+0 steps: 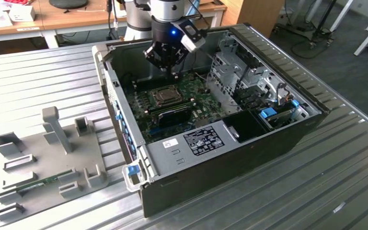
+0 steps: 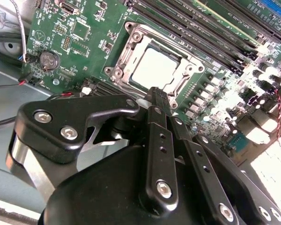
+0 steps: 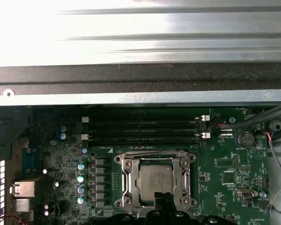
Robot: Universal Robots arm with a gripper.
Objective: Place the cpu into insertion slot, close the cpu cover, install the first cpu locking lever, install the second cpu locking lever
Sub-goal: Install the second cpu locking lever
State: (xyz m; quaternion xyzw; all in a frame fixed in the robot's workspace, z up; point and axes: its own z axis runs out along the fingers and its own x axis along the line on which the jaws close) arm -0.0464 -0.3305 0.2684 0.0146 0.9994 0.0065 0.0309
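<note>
The cpu (image 3: 154, 181) already lies flat in the insertion slot (image 3: 123, 183) on the green motherboard (image 3: 225, 164), and the cpu cover (image 3: 185, 180) appears to be folded down around it, its silvery frame showing on all sides of the chip in both wrist views. So the first two steps look done. Whether either locking lever is latched cannot be told from these pictures, so that part is judged still open.

The gripper (image 2: 158, 96) hangs just above the near edge of the socket, and its jaws look drawn close together with nothing between them.

The exterior view gives the setting: the arm reaches down into an open computer case (image 1: 286, 129) lying on a ribbed metal counter (image 1: 37, 76), with a grey fixture plate (image 1: 50, 158) well apart at the exterior view's left. The second wrist view adds the jaw linkage and a round coin battery (image 2: 49, 60); the first wrist view shows the long black memory slots (image 3: 143, 131) beside the socket.
</note>
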